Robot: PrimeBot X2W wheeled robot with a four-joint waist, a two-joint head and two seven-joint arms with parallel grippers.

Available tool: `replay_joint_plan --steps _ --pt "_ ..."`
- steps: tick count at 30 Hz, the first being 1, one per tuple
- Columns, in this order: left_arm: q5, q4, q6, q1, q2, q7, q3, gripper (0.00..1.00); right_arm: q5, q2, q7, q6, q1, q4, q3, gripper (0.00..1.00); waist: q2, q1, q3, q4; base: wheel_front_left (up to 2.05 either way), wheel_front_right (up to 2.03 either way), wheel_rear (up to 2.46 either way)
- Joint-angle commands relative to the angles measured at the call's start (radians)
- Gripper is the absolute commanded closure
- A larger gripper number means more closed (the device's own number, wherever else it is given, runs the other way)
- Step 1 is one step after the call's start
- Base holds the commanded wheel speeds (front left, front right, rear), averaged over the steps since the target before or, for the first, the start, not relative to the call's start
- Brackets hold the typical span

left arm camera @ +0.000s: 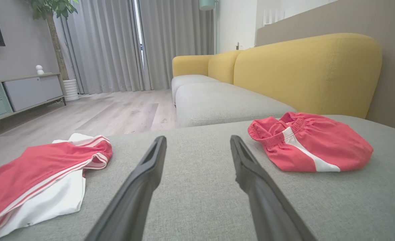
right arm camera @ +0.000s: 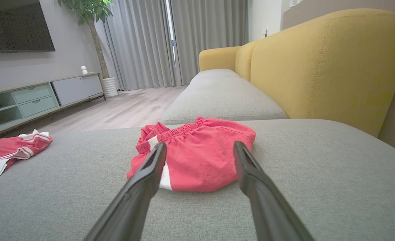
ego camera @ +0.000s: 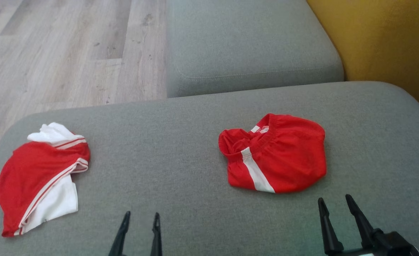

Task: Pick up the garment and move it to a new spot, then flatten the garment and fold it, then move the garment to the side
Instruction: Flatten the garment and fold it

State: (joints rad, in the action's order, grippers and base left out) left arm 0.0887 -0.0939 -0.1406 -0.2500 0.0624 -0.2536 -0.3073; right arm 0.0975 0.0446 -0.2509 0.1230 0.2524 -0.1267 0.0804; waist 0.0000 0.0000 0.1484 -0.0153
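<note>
A broad gray seat cushion (ego camera: 181, 142) of a sofa carries two pieces of clothing. The red shorts (ego camera: 280, 153) lie on the cushion's right half as a bunched, roughly folded bundle. Their elastic waistband faces the far edge, and a white stripe runs down the near left side. On the cushion's left end, well apart from them, lies a red-and-white garment (ego camera: 35, 174). Its red panel is edged with thin white bands, and white cloth sticks out at its near and far ends.

The left tool (ego camera: 141, 215) hangs low over bare cushion near the front edge, between the two pieces and touching neither. Its two dark fingers are spread apart with nothing between them. In the left wrist view, the left tool (left arm camera: 198, 140) frames plain gray fabric, with the red shorts (left arm camera: 314, 144) off to one side and the red-and-white garment (left arm camera: 33, 174) off to the other.

The right tool (ego camera: 334, 199) sits just in front of the shorts' near right corner, also released and empty. In the right wrist view, the right tool (right arm camera: 200, 145) has its parted fingers pointing straight at the red shorts (right arm camera: 200, 157).

Beyond the cushion are a second gray cushion (ego camera: 245, 42), a yellow backrest (ego camera: 383, 39) and a pale wooden floor (ego camera: 63, 46).
</note>
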Motion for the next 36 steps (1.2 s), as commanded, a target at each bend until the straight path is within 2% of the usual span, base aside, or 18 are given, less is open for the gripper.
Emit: replay_joint_plan --steps 1,3,8,13,16,20,24,36 --pt "0.005 0.016 0.009 0.072 -0.012 -0.008 0.012 0.0 0.013 0.006 -0.011 0.008 -0.047 0.034 0.021 0.0 0.0 0.0 -0.01 -0.005 0.0 0.0 0.0" --pt "0.007 -0.014 0.027 0.099 -0.012 -0.008 -0.01 0.0 0.012 0.006 -0.011 0.008 -0.054 0.034 0.023 0.0 0.0 0.0 -0.024 -0.012 0.0 0.0 0.0" --pt "0.004 -0.174 0.119 0.255 -0.012 -0.008 -0.113 0.0 0.0 0.006 -0.011 0.008 -0.079 0.035 0.045 0.0 0.0 0.0 -0.071 -0.043 0.0 0.0 0.0" --pt "-0.027 -0.299 0.162 0.439 -0.012 -0.008 -0.206 0.0 -0.009 0.006 -0.011 0.008 -0.109 0.033 0.072 0.0 0.0 0.0 -0.121 -0.084 0.0 0.0 0.0" --pt "-0.019 -0.406 0.193 0.607 -0.012 0.031 -0.311 0.0 -0.016 0.006 -0.011 0.008 -0.125 0.032 0.082 0.0 0.0 0.0 -0.158 -0.118 0.0 0.0 0.0" --pt "0.007 -0.487 0.198 0.755 -0.012 0.112 -0.397 0.0 -0.016 0.011 -0.011 0.008 -0.152 0.034 0.102 0.0 0.0 0.0 -0.215 -0.153 0.0 0.0 0.0" --pt "0.035 -0.56 0.18 0.867 -0.012 0.168 -0.448 0.0 -0.013 0.014 -0.011 0.008 -0.184 0.036 0.116 0.0 0.0 0.0 -0.265 -0.181 0.0 0.0 0.0" --pt "0.108 -0.76 0.158 1.038 -0.012 0.183 -0.567 0.0 -0.005 0.013 -0.011 0.008 -0.219 0.021 0.15 0.0 0.0 0.0 -0.321 -0.226 0.0 0.0 0.0"
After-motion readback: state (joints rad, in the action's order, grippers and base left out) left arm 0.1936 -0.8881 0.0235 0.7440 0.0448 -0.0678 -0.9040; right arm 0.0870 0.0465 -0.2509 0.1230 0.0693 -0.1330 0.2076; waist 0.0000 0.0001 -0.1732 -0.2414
